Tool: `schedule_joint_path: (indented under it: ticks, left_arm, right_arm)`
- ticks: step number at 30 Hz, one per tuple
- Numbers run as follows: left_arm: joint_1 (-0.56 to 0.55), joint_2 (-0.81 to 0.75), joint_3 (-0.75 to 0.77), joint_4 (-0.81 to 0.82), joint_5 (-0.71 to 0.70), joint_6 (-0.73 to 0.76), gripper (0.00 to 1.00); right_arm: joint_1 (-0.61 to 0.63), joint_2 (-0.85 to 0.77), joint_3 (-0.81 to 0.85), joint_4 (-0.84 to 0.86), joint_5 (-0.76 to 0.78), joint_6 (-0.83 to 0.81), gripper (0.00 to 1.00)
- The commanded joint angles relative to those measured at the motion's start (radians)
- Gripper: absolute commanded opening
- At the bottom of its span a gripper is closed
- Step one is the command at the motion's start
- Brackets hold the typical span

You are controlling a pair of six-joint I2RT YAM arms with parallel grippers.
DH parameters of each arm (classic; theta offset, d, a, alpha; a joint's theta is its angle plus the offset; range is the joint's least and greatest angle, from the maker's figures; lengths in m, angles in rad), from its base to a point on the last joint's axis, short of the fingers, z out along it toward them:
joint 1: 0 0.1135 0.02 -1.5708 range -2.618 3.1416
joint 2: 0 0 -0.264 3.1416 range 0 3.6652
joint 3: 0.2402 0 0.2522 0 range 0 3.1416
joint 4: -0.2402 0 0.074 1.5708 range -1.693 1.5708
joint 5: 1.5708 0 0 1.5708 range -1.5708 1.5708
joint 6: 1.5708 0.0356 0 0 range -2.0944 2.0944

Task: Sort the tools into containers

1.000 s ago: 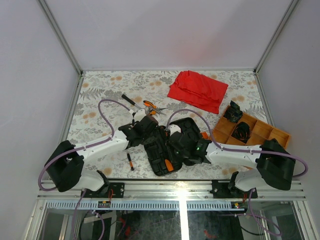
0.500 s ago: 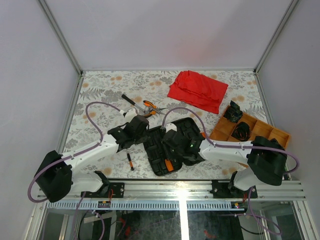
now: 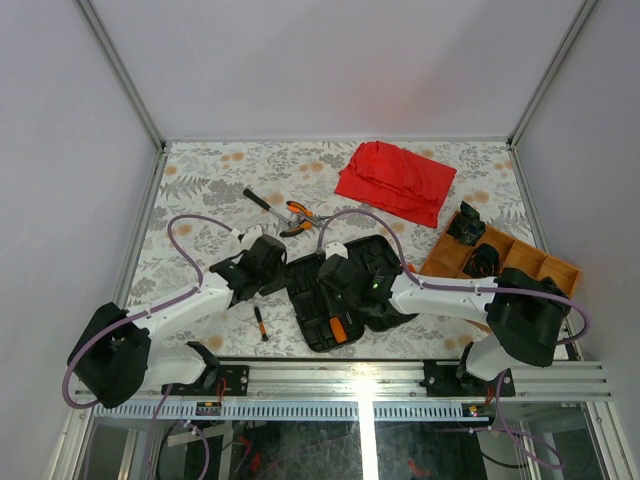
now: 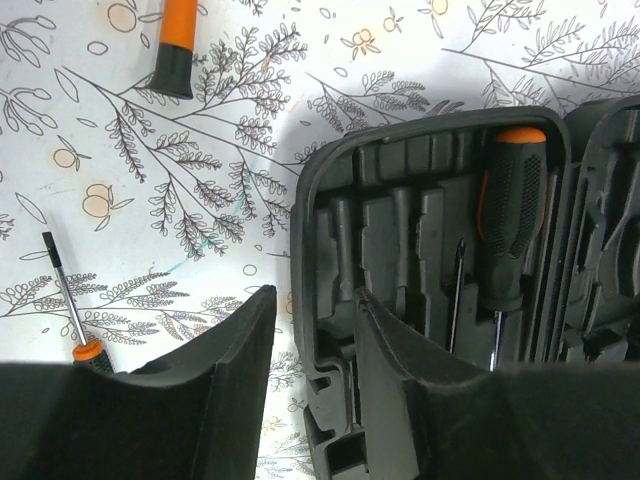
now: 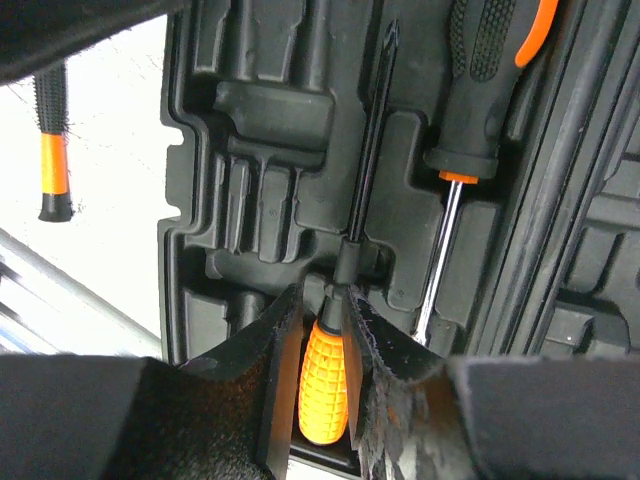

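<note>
- The table (image 3: 200,190) is flat, under a leaf-and-flower print.
- The case (image 4: 330,170) is black moulded plastic with rounded corners. It lies open near the front edge, two drivers in its slots (shafts parallel).
- The cloth (image 3: 395,180) is red and crumpled, at the back, well apart from the case.
- The tray (image 3: 535,262) is wooden and partitioned, right of the case. Black bits sit in two compartments, too small to identify.
- The left gripper (image 4: 315,300) has its jaws parted, grasping nothing. They straddle the case's left wall, one finger outside and one inside.
- The right gripper (image 5: 322,295) is slightly open over the slim driver, grasping nothing.
- The pliers (image 3: 297,213) have orange handles and lie on the table behind the case.
- The big driver (image 4: 510,220) has a knurled black grip with an orange cap, and is seated in a slot.
- The slim driver (image 5: 325,385) has a ribbed orange handle and lies in the neighbouring slot.
- The loose driver (image 3: 260,325) is black and orange, on the table left of the case.
</note>
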Motion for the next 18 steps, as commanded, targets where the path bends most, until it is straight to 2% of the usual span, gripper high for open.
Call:
schedule_joint_path:
  ticks: [1,9,18]
  left_arm:
    - [0.021,-0.012,-0.028,0.085,0.046,0.014,0.36]
    - [0.028,-0.002,-0.048,0.13,0.081,0.019,0.36]
    - [0.028,0.009,-0.06,0.156,0.101,0.021,0.35]
  right_arm:
    - [0.005,0.024,0.062,-0.032,0.036,-0.02,0.29]
    - [0.006,0.045,0.074,-0.058,0.041,-0.021,0.28]
    - [0.005,0.073,0.09,-0.065,0.04,-0.033,0.21]
